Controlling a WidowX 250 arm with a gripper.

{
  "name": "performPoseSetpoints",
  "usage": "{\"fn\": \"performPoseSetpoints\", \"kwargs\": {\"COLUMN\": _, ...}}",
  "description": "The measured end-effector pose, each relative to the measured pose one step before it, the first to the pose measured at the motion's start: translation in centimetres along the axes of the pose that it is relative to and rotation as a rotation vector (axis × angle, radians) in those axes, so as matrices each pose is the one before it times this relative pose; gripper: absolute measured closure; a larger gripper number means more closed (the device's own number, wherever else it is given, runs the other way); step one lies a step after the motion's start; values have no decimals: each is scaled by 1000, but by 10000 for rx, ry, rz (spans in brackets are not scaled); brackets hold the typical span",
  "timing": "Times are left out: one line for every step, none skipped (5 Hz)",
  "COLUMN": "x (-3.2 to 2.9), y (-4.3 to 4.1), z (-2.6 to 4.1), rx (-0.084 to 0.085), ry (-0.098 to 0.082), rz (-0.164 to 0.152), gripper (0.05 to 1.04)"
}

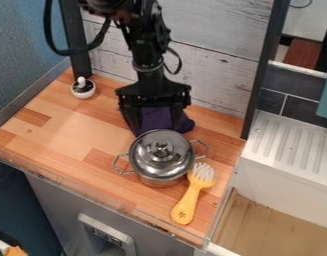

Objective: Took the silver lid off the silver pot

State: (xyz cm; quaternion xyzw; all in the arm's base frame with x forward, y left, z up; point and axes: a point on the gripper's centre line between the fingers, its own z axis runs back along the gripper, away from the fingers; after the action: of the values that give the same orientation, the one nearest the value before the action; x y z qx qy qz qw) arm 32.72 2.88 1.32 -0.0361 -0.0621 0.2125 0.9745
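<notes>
Pincer (157, 131) open; an off-centre bite on the knob (161, 148) could drop the lid (148, 159) toward the front edge of the surface (65, 155).

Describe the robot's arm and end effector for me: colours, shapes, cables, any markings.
The arm is black, built of chunky, jointed segments that narrow to a rounded wrist. A thick black cable loops out on the image's left, and a thinner black one curves off the other side. The end effector is black too, with a broad, angular body and two fingers. I can make out no markings.
</notes>
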Motion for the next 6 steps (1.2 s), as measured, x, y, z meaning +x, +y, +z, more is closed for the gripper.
{"fn": "performPoseSetpoints", "kwargs": {"x": -813, "y": -892, "z": -379, "rx": -67, "ry": 86, "rz": -436, "gripper": 83}}
{"fn": "performPoseSetpoints", "kwargs": {"x": -746, "y": -484, "z": -319, "rx": 119, "ry": 116, "rz": -270, "gripper": 83}}
{"fn": "performPoseSetpoints", "kwargs": {"x": -540, "y": -572, "z": -844, "rx": 217, "ry": 135, "rz": -329, "gripper": 83}}
{"fn": "performPoseSetpoints", "kwargs": {"x": -224, "y": 276, "z": -889, "rx": 413, "ry": 88, "rz": -106, "gripper": 83}}
{"fn": "performPoseSetpoints", "kwargs": {"x": 544, "y": 435, "z": -195, "rx": 341, "ry": -136, "rz": 38, "gripper": 136}}
{"fn": "performPoseSetpoints", "kwargs": {"x": 556, "y": 210, "z": -39, "rx": 180, "ry": -204, "rz": 56, "gripper": 418}}
